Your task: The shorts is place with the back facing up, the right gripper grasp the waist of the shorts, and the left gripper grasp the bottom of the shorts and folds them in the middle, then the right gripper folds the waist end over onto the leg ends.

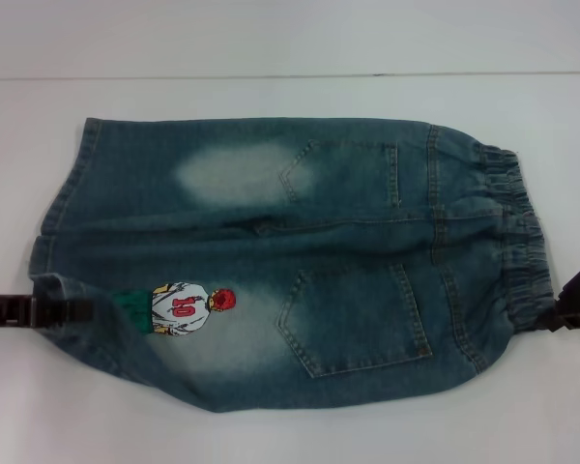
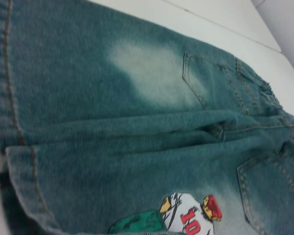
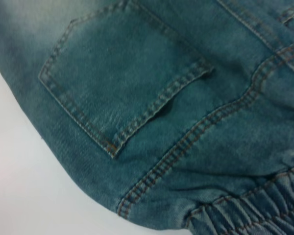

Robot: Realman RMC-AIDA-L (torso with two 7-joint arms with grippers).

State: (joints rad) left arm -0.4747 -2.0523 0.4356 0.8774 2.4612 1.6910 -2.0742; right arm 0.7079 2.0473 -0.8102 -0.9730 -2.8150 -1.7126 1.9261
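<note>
Shorts (image 1: 300, 261) lie lengthwise, waist (image 1: 517, 251) rightward; both grippers' fingers closed.

You see the shorts (image 1: 290, 261) lying flat, back pockets up, waist (image 1: 517, 242) right, leg hems (image 1: 63, 227) left.

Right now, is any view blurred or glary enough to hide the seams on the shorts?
Head view: even light, no glare; the shorts look slightly soft. Left wrist view: soft, embroidered "10" still legible. Right wrist view: pocket stitching clear, waistband softer.
</note>
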